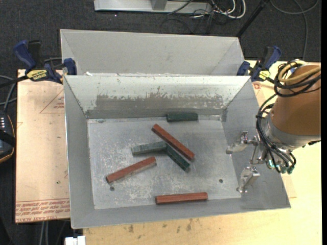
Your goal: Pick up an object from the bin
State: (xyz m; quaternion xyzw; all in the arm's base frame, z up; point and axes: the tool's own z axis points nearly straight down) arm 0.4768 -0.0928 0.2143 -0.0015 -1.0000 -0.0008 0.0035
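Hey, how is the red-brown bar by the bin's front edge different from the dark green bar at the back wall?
The red-brown rectangular bar looks longer and lies on open bin floor; the dark green rectangular bar is shorter and sits against the back wall. Both lie flat, alone, running side to side.

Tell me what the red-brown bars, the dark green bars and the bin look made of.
Red-brown bars: matte, square-edged, no glint; perhaps painted wood or plastic, unclear. Dark green bars: same matte look, equally open. Bin: grey sheet metal, dull sheen, scuffed and scratched.
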